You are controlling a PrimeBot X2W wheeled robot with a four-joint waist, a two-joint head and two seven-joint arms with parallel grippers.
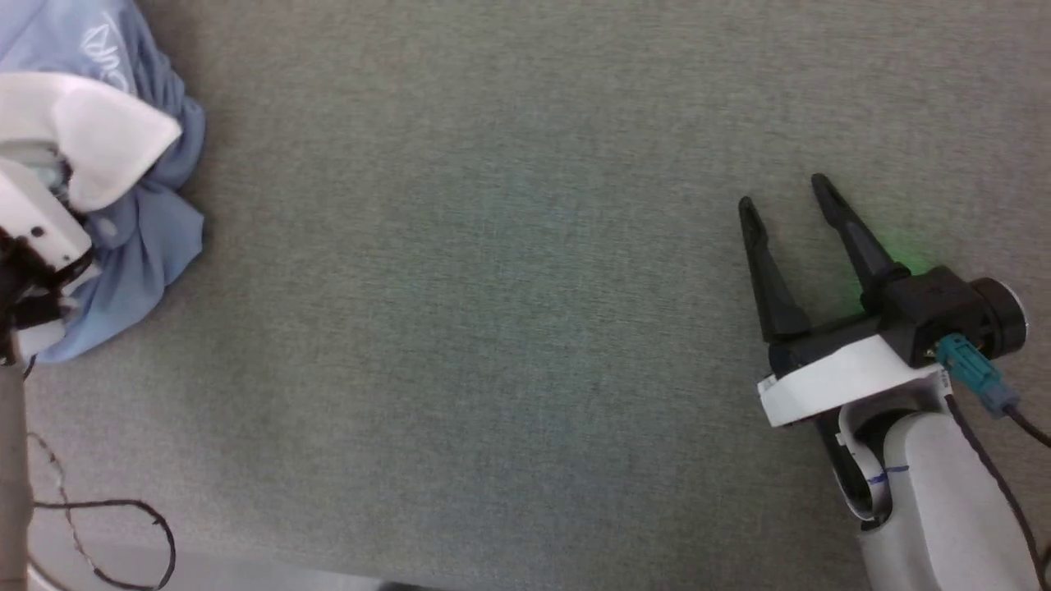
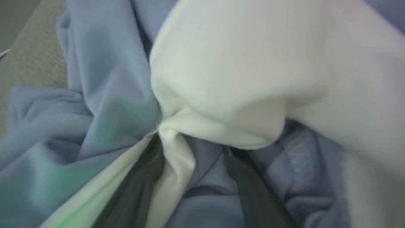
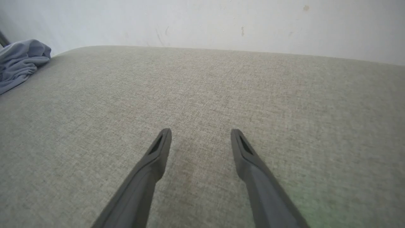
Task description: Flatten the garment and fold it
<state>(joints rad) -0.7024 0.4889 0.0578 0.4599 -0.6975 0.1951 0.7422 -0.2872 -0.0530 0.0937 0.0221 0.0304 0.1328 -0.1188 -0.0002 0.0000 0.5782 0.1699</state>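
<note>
Soft light-blue knit w/ a white collar is seen right up against the left gripper [image 2: 193, 145] in the left wrist view. Its two dark fingers [image 2: 136, 190] are spread wide. Folds of the garment [image 2: 104, 95] are bunched betw. and around them, lying loose, so the tool is read as released, not clenched. Just past the fingertips the collar [image 2: 237, 63] is heaped in a thick, smooth, rounded fold, and whatever lies beyond is blocked by it. A green tint [image 2: 72, 215] is cast on the cloth beside the left finger.

The right gripper [image 3: 201, 131] is likewise released: long, tapered, matte fingers are set apart w/ nothing betw. them. Under and ahead of them a grey-green surface [image 3: 202, 79] of coarse woven cloth is shown. Well off to that tool's left, at the far edge, the garment is seen as a small crumpled heap. Beyond that, a pale scuffed wall [image 3: 202, 22] is seen.

Details missed by the wrist cams are given by the head view. White cursive script [image 1: 103, 45] is seen on the cloth beyond the left gripper. A teal connector [image 1: 973, 369] is plugged in behind the right gripper's fingers. A thin dark cable [image 1: 123, 505] is looped on the surface behind the left tool.
</note>
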